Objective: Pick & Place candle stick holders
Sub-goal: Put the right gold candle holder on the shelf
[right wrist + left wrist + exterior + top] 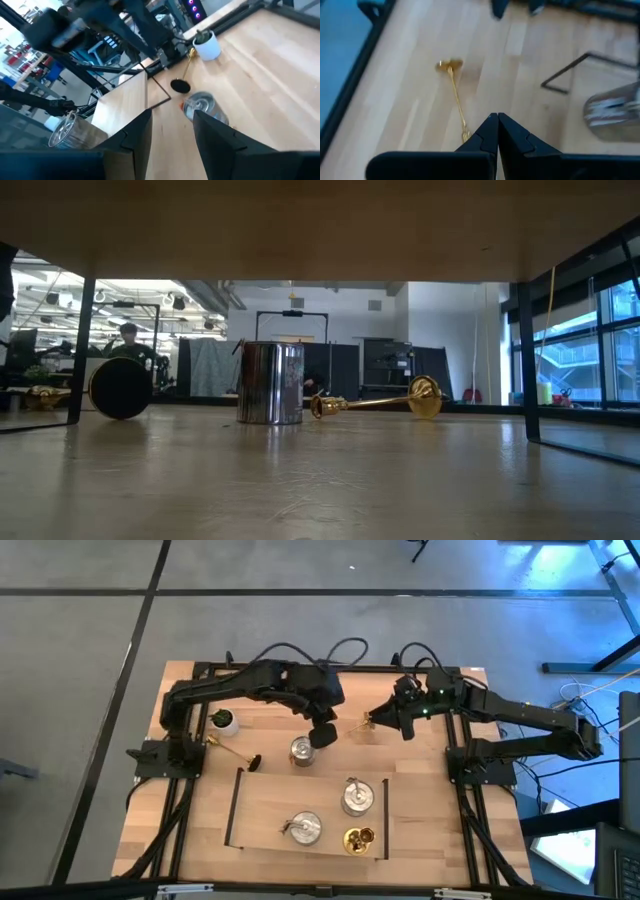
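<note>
**A:** High view: left hand [322, 735] shut, empty, mid-desk [420, 850]. Right hand [378, 722] is just beside a gold holder [362, 724] lying flat, nearer the far edge.

**B:** Low view: yep, it's on its side next to a silver holder [271, 383].

**A:** Left wrist: slim stem, prob light, stiff, slick brass, might roll. I'd pinch mid-stem.

**B:** Right wrist: fingers [137, 132] abt half open, nothing in them.

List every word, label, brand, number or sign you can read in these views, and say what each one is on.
None can be read.
The silver-grey holder standing on the table: bare metal, no label visible.
The gold holder lying beside it: no marking visible.
The white pot at the table's far edge: plain, no print visible.
Red shapes in the room beyond the table, in the right wrist view: too blurred to tell whether they are signs.
</note>
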Available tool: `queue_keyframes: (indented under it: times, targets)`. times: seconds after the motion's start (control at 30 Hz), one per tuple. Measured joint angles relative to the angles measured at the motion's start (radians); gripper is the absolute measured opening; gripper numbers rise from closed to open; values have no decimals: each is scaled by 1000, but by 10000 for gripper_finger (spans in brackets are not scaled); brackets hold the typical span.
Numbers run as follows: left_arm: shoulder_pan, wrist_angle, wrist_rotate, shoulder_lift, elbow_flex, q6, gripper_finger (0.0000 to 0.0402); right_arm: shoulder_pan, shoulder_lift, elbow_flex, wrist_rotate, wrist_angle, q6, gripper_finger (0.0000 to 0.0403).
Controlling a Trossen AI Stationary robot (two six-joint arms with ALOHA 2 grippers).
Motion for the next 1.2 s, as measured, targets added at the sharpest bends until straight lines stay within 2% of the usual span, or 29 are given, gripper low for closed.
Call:
queue_keyframes:
  times: [0.1,0.27,0.4,0.63,0.73,0.93,1.03,1.2]
  targets:
    - [-34,62,-6,-43,0,-2,2,-5,5,31,0,-12,-19,148]
    - [-120,170,-105,-100,2,17,2,-5,5,43,4,-12,-22,148]
    - [-190,200,-167,-103,2,46,2,-5,5,43,5,-15,-22,148]
    - [-259,252,-194,-100,-16,47,2,-5,4,43,24,-18,-15,148]
    - [-260,367,-164,-139,-137,24,2,-4,4,43,24,-18,-1,148]
    - [-246,810,-61,-324,-545,-64,2,2,4,43,27,-18,13,148]
    - [-244,929,-80,-420,-704,-77,2,6,4,43,27,-18,12,148]
    - [-240,1010,-175,-602,-934,-69,2,1,13,43,53,-15,-11,148]
